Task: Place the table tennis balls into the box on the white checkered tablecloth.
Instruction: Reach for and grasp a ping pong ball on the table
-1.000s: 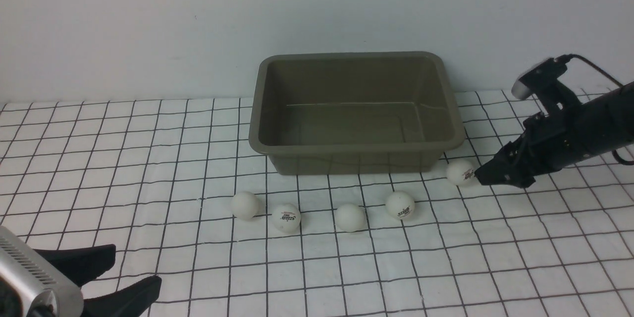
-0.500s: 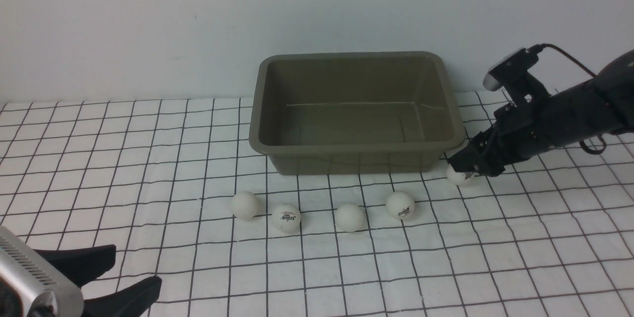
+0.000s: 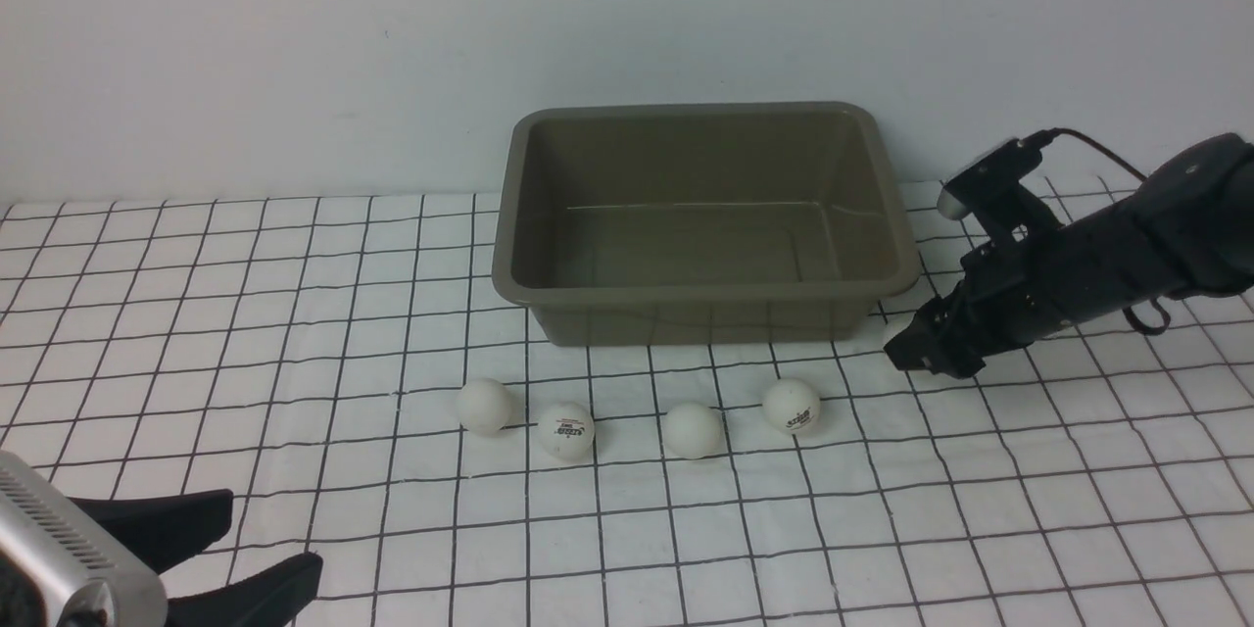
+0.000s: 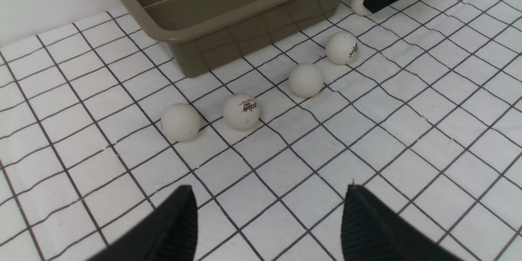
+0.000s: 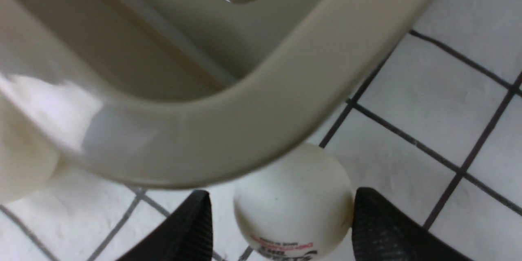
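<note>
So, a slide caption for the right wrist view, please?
Open right gripper straddles a table tennis ball at the corner of the box.

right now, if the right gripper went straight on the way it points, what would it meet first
The table tennis ball sitting between the open jaws of the right gripper. Just beyond it is the corner rim of the box, probably next, though depth is unclear.

The box (image 3: 705, 293) sits near the tablecloth's (image 3: 294, 313) far edge, about midway along it. Four balls (image 3: 693, 430) lie in a row before it. A fifth ball (image 5: 293, 200) lies just beside its front right corner.
</note>
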{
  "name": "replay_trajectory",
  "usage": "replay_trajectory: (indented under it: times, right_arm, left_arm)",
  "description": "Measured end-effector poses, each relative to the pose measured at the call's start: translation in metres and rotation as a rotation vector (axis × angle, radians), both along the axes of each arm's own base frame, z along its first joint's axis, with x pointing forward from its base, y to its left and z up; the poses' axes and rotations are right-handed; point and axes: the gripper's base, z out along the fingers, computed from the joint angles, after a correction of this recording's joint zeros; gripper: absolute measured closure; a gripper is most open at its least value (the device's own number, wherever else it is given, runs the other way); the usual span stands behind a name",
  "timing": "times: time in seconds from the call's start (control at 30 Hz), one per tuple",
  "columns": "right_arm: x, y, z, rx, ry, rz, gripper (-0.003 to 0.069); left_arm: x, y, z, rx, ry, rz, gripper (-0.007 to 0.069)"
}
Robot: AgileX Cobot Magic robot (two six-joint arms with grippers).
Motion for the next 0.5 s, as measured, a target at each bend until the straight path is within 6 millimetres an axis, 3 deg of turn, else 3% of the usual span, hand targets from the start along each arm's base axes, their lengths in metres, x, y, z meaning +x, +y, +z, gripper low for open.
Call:
replay_trajectory:
  times: [0.2,0.33,0.5]
  right_arm:
    - [0.0025,-0.0006,-0.0019,0.003,-0.011,-0.029,0.0244]
    - [0.005,-0.0013,-0.0029,0.009,-0.022,-0.058,0.0321]
    - [0.0049,-0.0069,0.0042,0.012,-0.024,-0.095,0.0322]
  left_arm:
    - [0.0,0.0,0.0,0.0,0.0,0.0,0.0195]
    - [0.0,0.0,0.0,0.0,0.0,0.0,0.0195]
    - [0.0,0.0,0.0,0.0,0.0,0.0,0.0195]
